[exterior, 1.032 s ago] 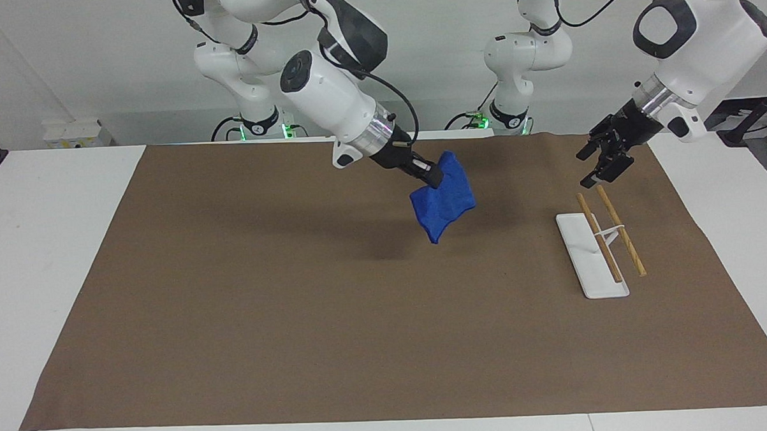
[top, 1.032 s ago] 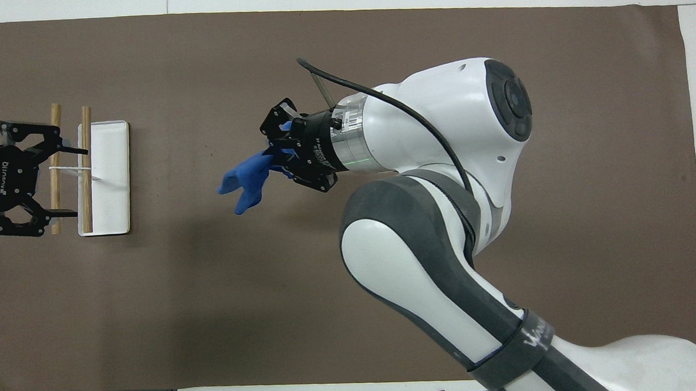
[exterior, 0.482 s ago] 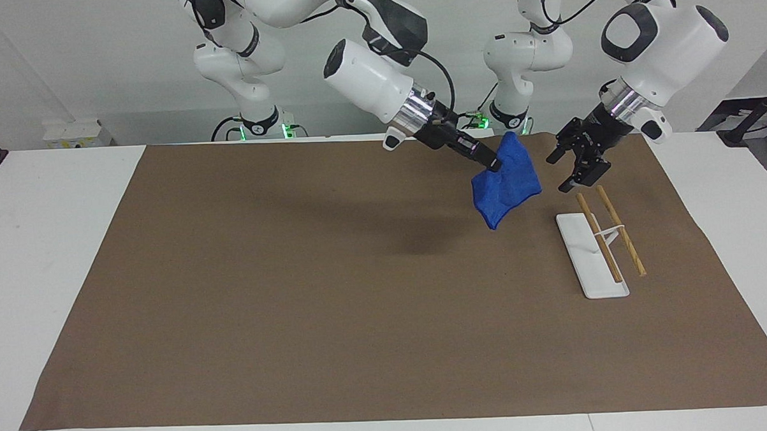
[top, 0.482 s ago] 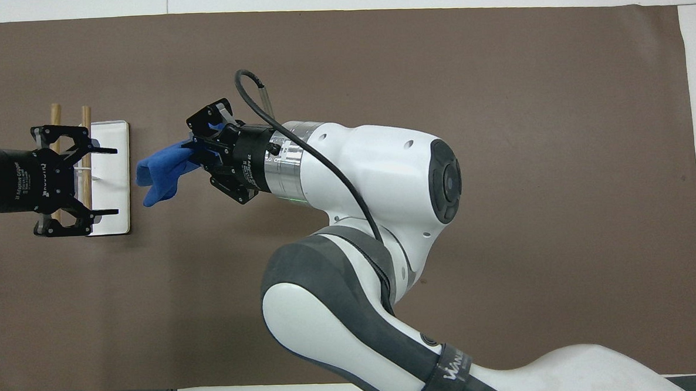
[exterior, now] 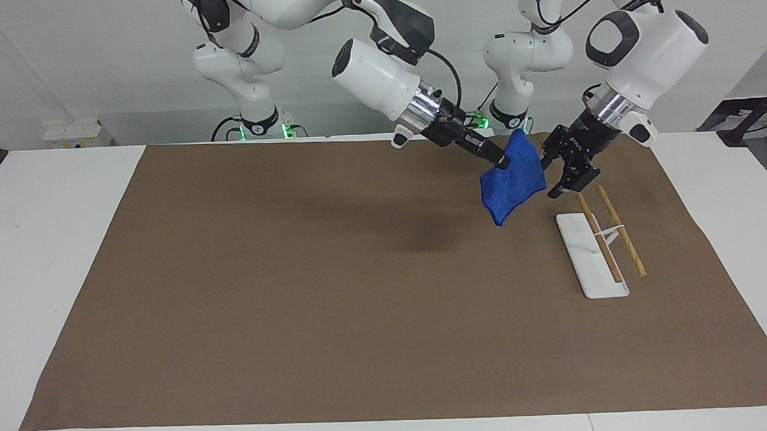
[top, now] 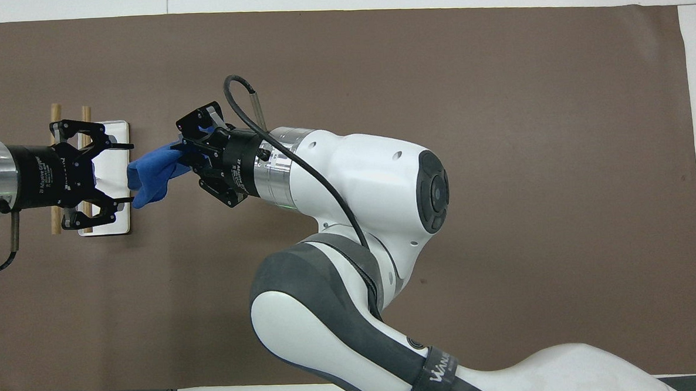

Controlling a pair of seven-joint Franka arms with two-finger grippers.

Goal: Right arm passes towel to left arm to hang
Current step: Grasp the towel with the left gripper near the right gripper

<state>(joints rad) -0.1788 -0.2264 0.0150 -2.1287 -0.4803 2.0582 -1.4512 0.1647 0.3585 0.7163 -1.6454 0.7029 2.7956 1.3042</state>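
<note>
The right arm reaches across and its right gripper (exterior: 500,162) is shut on the upper corner of the blue towel (exterior: 513,184), which hangs in the air over the brown mat beside the rack. In the overhead view the right gripper (top: 186,154) holds the towel (top: 150,176) stretched toward the left gripper (top: 128,173). The left gripper (exterior: 549,178) is open, its fingers on either side of the towel's free edge. I cannot tell whether they touch the towel.
A rack with a white base (exterior: 583,259) and two wooden rods (exterior: 621,233) stands toward the left arm's end of the table, below the left gripper; its base also shows in the overhead view (top: 119,130). A brown mat (exterior: 296,276) covers the table.
The right gripper has carried the towel toward the left arm's end of the table and slightly up. The left gripper has moved in to meet it, fingers open around the towel's edge.
</note>
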